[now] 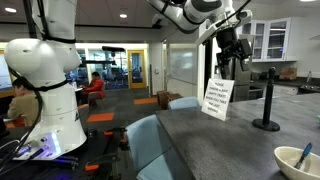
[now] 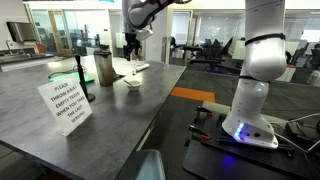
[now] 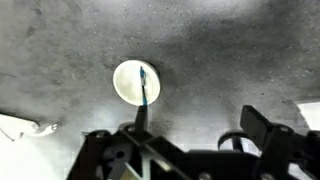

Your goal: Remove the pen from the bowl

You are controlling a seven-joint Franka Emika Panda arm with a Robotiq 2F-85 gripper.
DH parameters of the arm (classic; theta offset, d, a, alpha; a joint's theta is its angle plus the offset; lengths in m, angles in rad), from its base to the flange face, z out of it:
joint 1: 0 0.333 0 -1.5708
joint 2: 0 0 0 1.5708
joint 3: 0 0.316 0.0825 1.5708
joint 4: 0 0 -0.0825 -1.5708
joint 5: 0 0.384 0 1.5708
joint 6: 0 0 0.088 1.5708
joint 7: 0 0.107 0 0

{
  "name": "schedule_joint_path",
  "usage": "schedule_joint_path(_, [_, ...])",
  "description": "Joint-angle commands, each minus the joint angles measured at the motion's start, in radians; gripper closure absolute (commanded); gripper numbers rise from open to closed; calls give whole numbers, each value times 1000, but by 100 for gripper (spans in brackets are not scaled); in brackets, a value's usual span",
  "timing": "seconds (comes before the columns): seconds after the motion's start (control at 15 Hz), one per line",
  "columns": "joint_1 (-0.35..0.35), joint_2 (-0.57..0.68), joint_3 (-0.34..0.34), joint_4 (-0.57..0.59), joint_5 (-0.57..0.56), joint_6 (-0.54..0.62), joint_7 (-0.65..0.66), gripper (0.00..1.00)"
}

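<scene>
My gripper (image 3: 185,150) hung high over the counter (image 3: 60,50), well above the bowl (image 3: 135,82), and held nothing. Its fingers (image 3: 262,135) stood wide apart, released, and in the wrist view mostly bare grey surface showed between them. From there I looked almost straight down into the bowl, a small pale disc on the dark top. The pen (image 3: 146,85) lay inside it, a thin light-blue stick running from near the far rim out to the rim on the side nearer my fingers. I could not tell whether its end stopped at the edge or passed just over it. A white scrap (image 3: 25,127) lay on the counter well apart from the bowl, toward the lower left corner of that view.

In an exterior view my gripper (image 2: 130,45) pointed down above the bowl (image 2: 131,80), with clear air between the two. A metal tumbler (image 2: 104,68) stood near the bowl, a black post (image 2: 83,80) stood beside the tumbler, and a printed sign (image 2: 70,105) stood closer to the camera.

In an exterior view the bowl (image 1: 298,160) sat close at the bottom corner, and the pen (image 1: 305,153) leaned against its rim with its tip sticking above it. My gripper (image 1: 232,55) hung farther back. I touched neither pen nor bowl.
</scene>
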Motion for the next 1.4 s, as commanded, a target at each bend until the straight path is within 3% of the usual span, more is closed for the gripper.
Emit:
schedule_joint_path(0.0, [17,7,-23,7,12,7,-16,0])
schedule_joint_path(0.4, [-12,65,-24,55,78,-4,-165,0])
schedule_joint_path(1.0, [-51,223,-51,203,107,-30,-223,0])
schedule_joint_path(1.33, [-109,318,-52,297,144,-30,-284,0])
